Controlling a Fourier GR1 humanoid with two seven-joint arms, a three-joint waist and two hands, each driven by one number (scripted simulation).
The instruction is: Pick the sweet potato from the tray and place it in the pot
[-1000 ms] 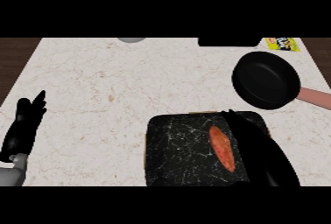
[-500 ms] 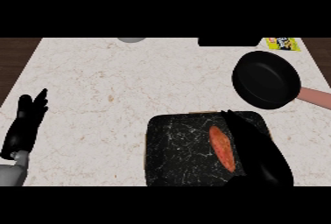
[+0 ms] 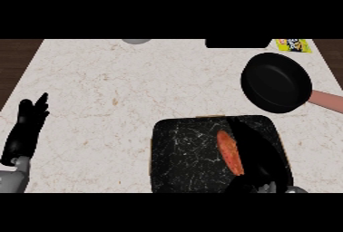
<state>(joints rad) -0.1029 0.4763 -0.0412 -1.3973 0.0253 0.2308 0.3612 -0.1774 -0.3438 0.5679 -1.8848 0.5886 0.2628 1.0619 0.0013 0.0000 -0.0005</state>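
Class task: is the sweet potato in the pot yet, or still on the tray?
Still on the tray: the sweet potato lies there; the pot holds nothing.

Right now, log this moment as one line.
stage: reaching | sweet potato: on tray | right hand: beside it, open | left hand: resting, left edge | pot: empty

The black marbled tray [image 3: 191, 158] lies on the pale surface [image 3: 134, 81]. The orange sweet potato [image 3: 230, 152] lies lengthwise in the tray's right half. The right hand [image 3: 258, 152] lies over the tray, just beside the sweet potato. The black pot [image 3: 276, 82] sits beyond the tray. The left hand [image 3: 25, 131] rests open at the left edge.
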